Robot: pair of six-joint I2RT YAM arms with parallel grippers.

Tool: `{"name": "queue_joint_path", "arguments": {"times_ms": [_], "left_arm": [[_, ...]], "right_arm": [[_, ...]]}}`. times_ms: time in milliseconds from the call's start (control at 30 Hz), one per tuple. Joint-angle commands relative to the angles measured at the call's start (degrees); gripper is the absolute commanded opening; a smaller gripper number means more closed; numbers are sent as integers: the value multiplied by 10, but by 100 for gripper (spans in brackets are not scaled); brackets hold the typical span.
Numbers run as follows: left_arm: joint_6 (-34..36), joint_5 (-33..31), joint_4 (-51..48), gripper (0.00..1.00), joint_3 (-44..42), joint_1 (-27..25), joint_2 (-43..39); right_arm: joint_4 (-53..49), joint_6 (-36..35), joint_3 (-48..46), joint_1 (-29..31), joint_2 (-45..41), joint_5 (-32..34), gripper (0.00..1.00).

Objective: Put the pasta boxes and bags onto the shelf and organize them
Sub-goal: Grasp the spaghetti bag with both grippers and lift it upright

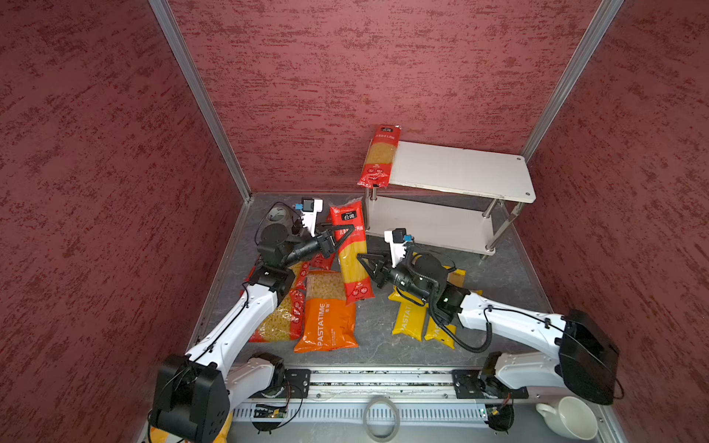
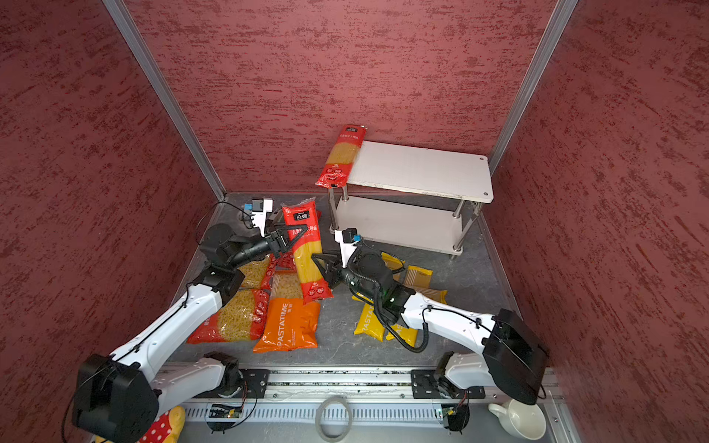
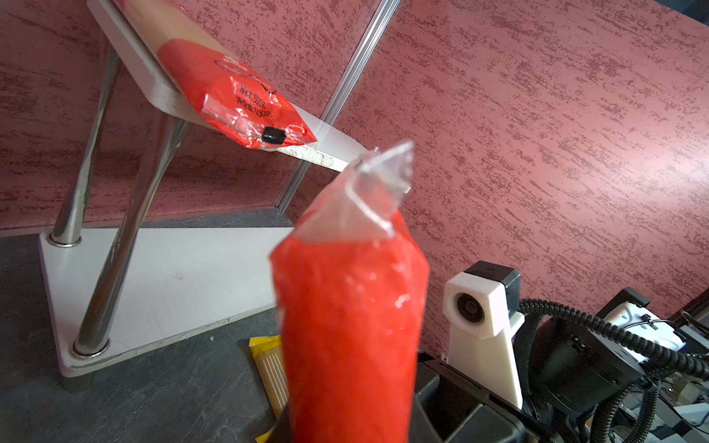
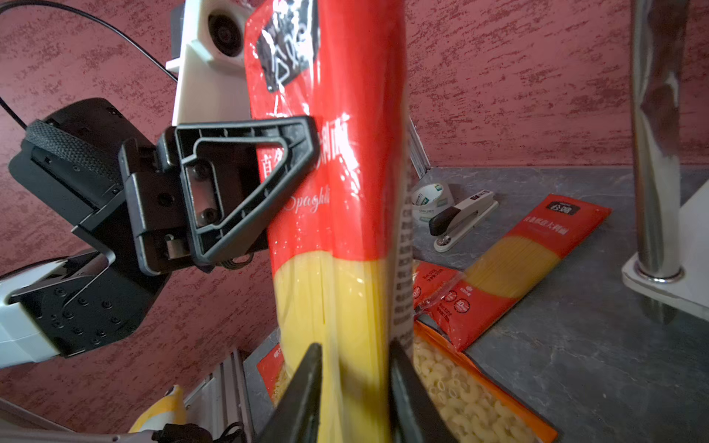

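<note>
One red spaghetti pack (image 1: 350, 274), roughly upright, near the left end of the shelf (image 1: 460, 168). Clamped at its red upper part by the left gripper (image 1: 345, 232). Flanked at the yellow middle by the right gripper (image 1: 361, 259); gripping or merely touching, cannot tell. On the top tier's left edge, a second red pack (image 1: 380, 153), lying flat.

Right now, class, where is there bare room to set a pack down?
Bare: shelf top right of the red spaghetti pack; whole lower tier; floor strip between orange PASTATIME bag and yellow packs. Crowded: left pile.
</note>
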Motion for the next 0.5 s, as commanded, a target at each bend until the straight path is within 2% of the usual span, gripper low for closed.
{"name": "queue_joint_path", "arguments": {"times_ms": [0,100,200,467], "left_arm": [[15,5,27,3,61,-2,-1],[10,2,27,1,88,3,3],[-13,-3,42,0,118,13,8],[-95,26,108,0,182,11,48]], "right_arm": [[-8,0,15,-22,-32,-56,46],[-39,10,15,-51,-38,-125,60],[-56,11,11,-60,-38,-176,67],[8,36,-38,-72,-31,-192,67]]}}
